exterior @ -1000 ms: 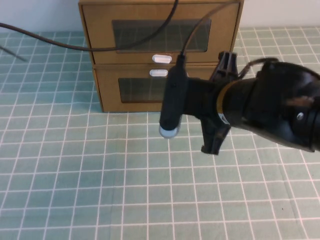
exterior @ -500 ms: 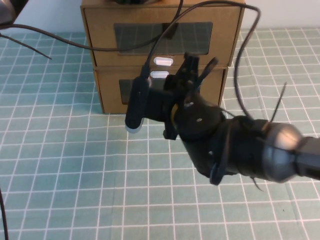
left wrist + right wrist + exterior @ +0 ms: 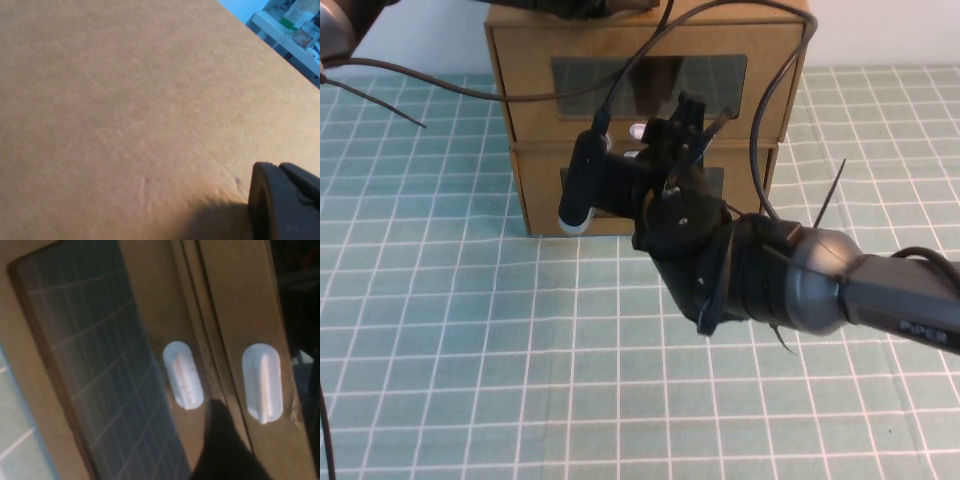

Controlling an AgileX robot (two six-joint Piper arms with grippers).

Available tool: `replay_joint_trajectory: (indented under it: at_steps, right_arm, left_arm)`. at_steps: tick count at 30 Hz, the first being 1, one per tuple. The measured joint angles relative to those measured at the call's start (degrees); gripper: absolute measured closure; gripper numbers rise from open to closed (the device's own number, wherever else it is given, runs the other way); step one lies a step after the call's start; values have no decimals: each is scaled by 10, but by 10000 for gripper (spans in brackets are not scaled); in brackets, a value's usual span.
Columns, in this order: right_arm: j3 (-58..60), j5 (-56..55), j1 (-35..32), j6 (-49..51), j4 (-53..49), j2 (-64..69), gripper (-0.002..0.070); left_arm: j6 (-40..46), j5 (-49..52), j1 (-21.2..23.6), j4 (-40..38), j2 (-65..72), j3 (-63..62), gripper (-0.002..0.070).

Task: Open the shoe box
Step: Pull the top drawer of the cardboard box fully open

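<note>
Two cardboard shoe boxes are stacked at the far edge of the counter (image 3: 470,350), approx ctr. The upper shoe box (image 3: 520,70) sits square on the lower shoe box (image 3: 542,200), both shut, fronts facing the robot. A green grid mat (image 3: 820,420) covers the counter. The upper window (image 3: 650,72) is dark and in plain sight; the lower box's window is mostly hidden behind the arm. The right arm (image 3: 800,285) comes in from the right edge and reaches across to the box fronts. The right hand (image 3: 692,118) is up close to the fronts, at the seam btwn the two boxes. Right wrist view shows a white oval pull tab (image 3: 183,375) beside a window and a second pull tab (image 3: 262,382) across the seam. A dark part of the hand is just beside the first tab; touching or not, can't tell. Can't tell how far the right hand is open, nor whether it has hold of a tab. A black wrist cam (image 3: 582,185) on that arm hangs in front of the lower box's left half. The left hand (image 3: 282,202) is over the top of the upper box. Left wrist view is nearly all plain brown cardboard w/ one dark bit of the hand close above it. Its opening: can't tell either. Black cables (image 3: 430,88) run in from the left across the upper box front.
</note>
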Motion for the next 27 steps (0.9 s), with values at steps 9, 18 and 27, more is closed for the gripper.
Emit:
replay_joint_trajectory:
  at_steps: [9,18,27]
  right_arm:
    - [-66,0,-28,0,-9,57,505]
    - [-64,33,-15,-1,4,60,656]
    - [55,66,41,39,-2,-13,661]
  left_arm:
    - [0,1,0,-1,0,0,680]
    - [-20,5,0,-1,1,-1,680]
    - [-47,7,-2,22,1,-1,680]
